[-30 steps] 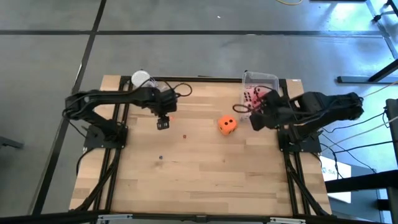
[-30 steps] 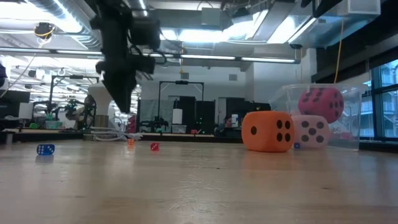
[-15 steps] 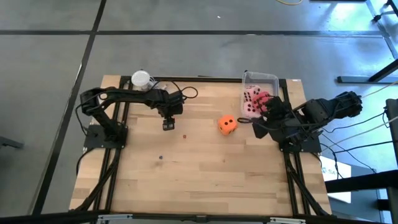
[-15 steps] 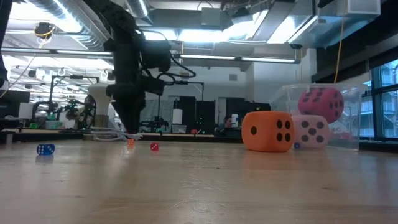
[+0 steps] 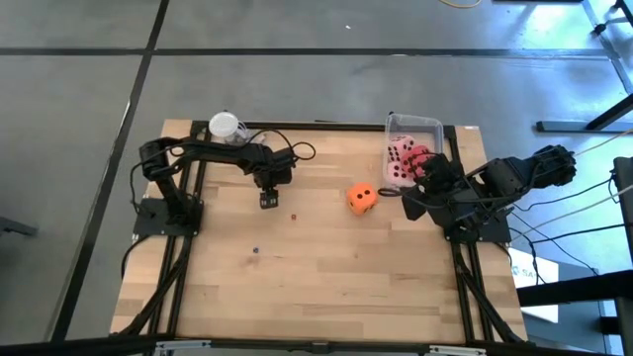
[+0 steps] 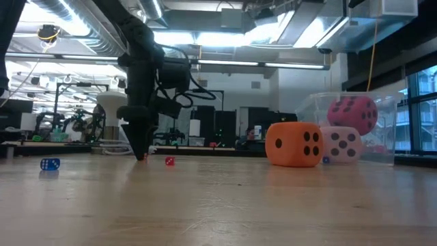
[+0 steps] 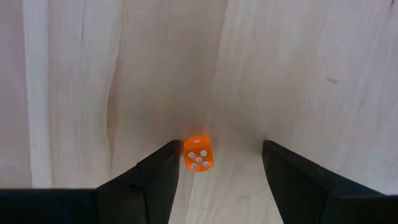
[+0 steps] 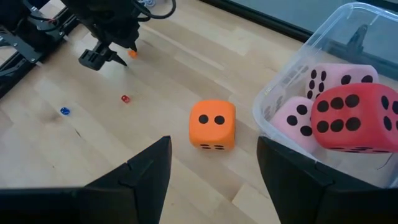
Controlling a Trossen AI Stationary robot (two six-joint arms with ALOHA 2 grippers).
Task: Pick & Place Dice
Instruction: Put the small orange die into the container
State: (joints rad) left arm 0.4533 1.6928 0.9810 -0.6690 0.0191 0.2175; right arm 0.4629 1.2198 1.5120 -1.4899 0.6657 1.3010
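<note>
A small orange die (image 7: 198, 153) lies on the wooden table between the two fingers of my left gripper (image 7: 219, 149). That gripper (image 5: 267, 201) points down with its tips just above the wood (image 6: 142, 147), open; whether a finger touches the die I cannot tell. A large soft orange die (image 5: 361, 198) rests on the table right of centre (image 8: 212, 125). A red die (image 8: 351, 121) and pale pink dice (image 8: 292, 121) sit in a clear bin (image 5: 413, 127). My right gripper (image 5: 407, 208) hangs open, raised near the bin.
A tiny red die (image 5: 293, 217) and a tiny blue die (image 5: 255, 250) lie on the wood near the left gripper. A white round thing (image 5: 225, 126) stands at the table's far left corner. Bare wood fills the near half of the table (image 5: 326, 287).
My left gripper has come down toward the table and a little toward its near edge, ending with its fingers around the small orange die. My right gripper has swung a little toward the near edge, off the bin, whose dice now show from above.
</note>
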